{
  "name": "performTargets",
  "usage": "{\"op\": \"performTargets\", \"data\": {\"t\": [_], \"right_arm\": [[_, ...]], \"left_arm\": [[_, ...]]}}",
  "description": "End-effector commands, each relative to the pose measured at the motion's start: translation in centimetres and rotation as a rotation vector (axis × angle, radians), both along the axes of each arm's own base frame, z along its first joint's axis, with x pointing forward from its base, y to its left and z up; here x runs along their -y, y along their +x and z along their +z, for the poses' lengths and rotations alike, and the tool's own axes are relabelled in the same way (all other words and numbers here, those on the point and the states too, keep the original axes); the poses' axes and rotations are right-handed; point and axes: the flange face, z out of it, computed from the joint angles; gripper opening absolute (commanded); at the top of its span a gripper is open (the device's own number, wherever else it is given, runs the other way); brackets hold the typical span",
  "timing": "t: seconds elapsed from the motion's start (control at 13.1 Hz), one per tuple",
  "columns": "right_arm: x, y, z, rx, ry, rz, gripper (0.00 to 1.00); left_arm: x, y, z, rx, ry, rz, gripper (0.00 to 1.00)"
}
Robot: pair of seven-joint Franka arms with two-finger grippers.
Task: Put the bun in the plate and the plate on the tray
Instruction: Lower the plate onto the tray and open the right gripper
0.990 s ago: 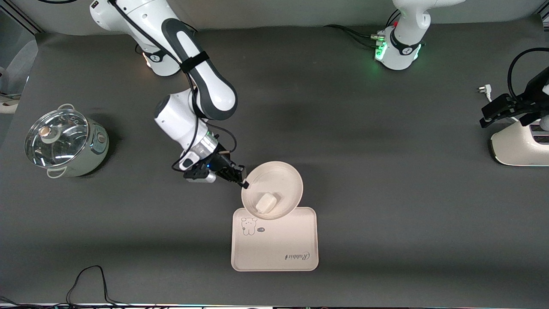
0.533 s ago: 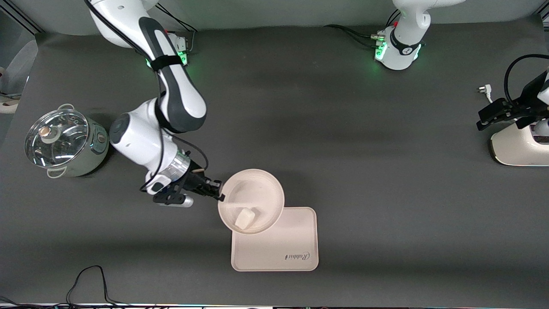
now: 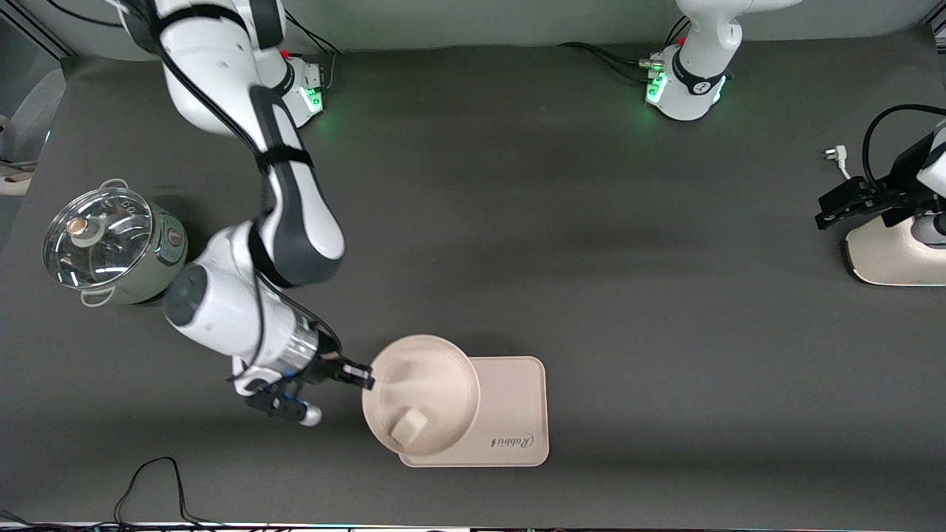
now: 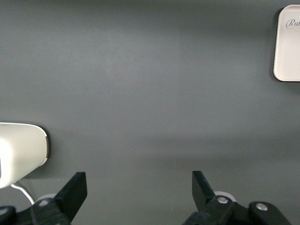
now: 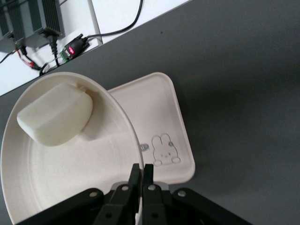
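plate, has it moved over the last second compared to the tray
Yes. The plate, pinched by the right gripper, has shifted nearer the front camera over the unmoved tray, overhanging its right-arm edge.

The right arm reaches down from its base, elbow bent, forearm angled toward the front camera. The right gripper [image 3: 363,376] has its fingers [image 5: 142,187] pinched together on the rim of the plate [image 3: 436,369], which sits tilted between them. The left arm waits at its end of the table, the left gripper [image 4: 136,187] held with fingers spread wide.
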Motion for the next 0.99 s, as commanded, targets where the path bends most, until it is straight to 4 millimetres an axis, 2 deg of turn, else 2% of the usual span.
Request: {"op": "performTargets", "data": {"t": [0.0,0.3,0.46,0.61,0.76,0.91], "right_arm": [[-3.2,2.0,-2.1,0.039,0.099,-0.059,0.0],[-6.9,0.8,-6.9,0.057,0.104,-0.092,0.0],[-8.1,0.0,-10.2,0.067,0.085,-0.095,0.0],[-7.4,-0.5,-12.5,0.063,0.055,-0.106,0.0],[-6.7,-0.6,-13.6,0.065,0.029,-0.098,0.0],[-5.0,-0.7,-15.8,0.08,-0.031,-0.091,0.0]], "left_arm": [[0.3,0.3,0.3,0.007,-0.012,0.002,1.0],[0.4,0.5,0.2,0.009,-0.011,0.001,1.0],[0.6,0.5,0.2,0.009,-0.011,-0.002,1.0],[0.5,0.3,0.1,0.001,-0.012,-0.002,1.0],[0.5,0.4,0.0,0.001,-0.014,-0.001,1.0],[0.4,0.5,0.0,0.003,-0.02,0.002,1.0]]}}
